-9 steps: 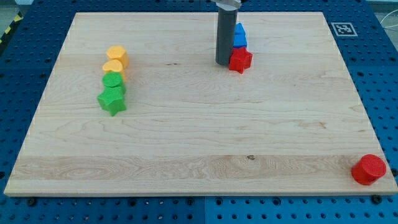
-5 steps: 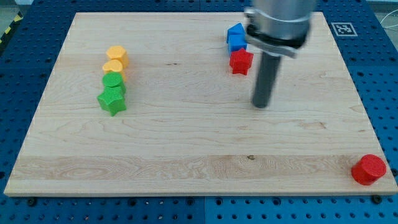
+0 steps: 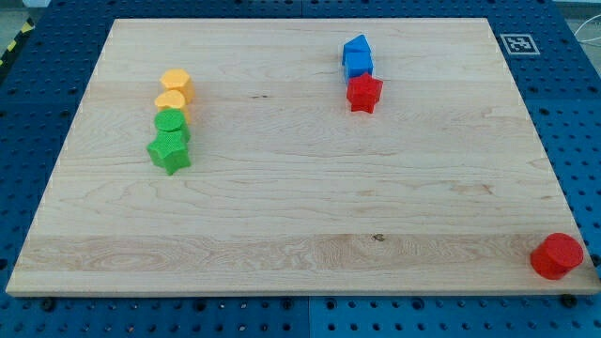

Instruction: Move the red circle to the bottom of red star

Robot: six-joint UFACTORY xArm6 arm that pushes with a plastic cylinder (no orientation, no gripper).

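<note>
Camera view shows no sign of my tip, so its state can't be told. Red circle (image 3: 557, 255) sits at the board's bottom-right corner, well apart from the red star (image 3: 364, 93) touching the blue block (image 3: 357, 56).

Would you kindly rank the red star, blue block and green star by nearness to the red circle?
My tip is out of view; the red circle sits bottom right.
1. Red star, upper middle.
2. Blue block, just above it.
3. Green star, far left.
</note>
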